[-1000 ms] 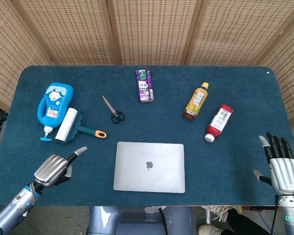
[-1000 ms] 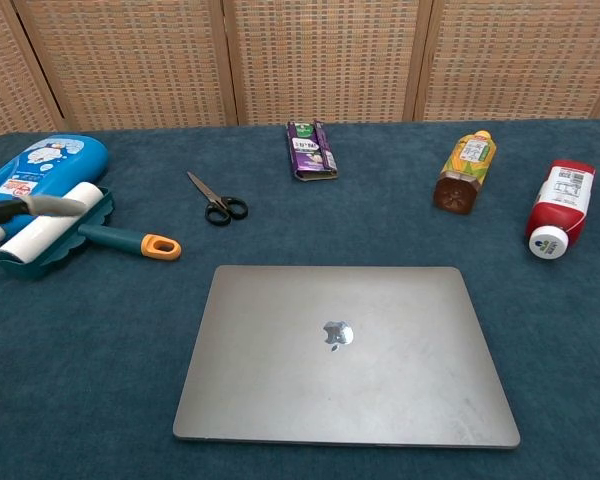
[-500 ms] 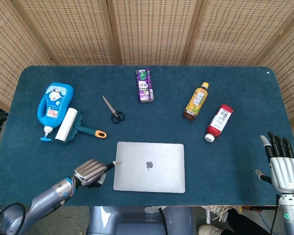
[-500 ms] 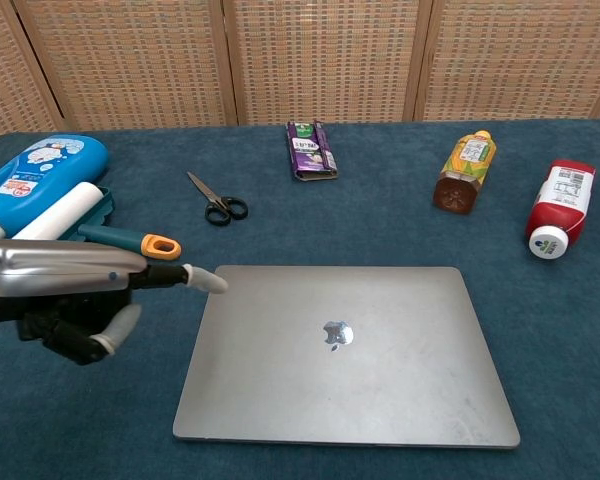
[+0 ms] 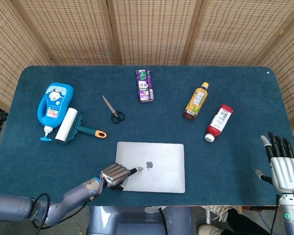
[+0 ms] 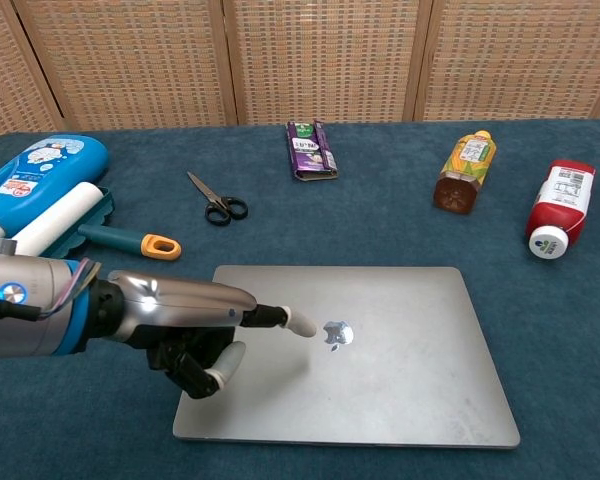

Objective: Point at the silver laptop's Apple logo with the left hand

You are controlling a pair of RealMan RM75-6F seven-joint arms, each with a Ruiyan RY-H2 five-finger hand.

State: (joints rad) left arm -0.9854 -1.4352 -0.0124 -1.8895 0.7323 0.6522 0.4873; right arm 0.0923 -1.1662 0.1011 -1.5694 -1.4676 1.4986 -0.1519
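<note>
The closed silver laptop (image 5: 150, 166) (image 6: 380, 350) lies at the table's front centre, its Apple logo (image 5: 149, 164) (image 6: 336, 334) facing up. My left hand (image 5: 116, 175) (image 6: 185, 325) hovers over the lid's left part, one finger stretched out and the rest curled under. That fingertip (image 6: 301, 324) ends just left of the logo; whether it touches the lid I cannot tell. It holds nothing. My right hand (image 5: 283, 167) stays at the table's front right edge, fingers spread and empty; only the head view shows it.
At the left lie a blue bottle (image 5: 54, 104), a lint roller (image 5: 71, 125) and scissors (image 5: 113, 110). A purple packet (image 5: 144, 85) sits at the back centre. A tea bottle (image 5: 195, 101) and a white-capped red bottle (image 5: 219, 122) lie right of the laptop.
My left hand has swept rightward from the table's left front onto the laptop lid, its outstretched finger now near the logo. The right hand has barely moved.
</note>
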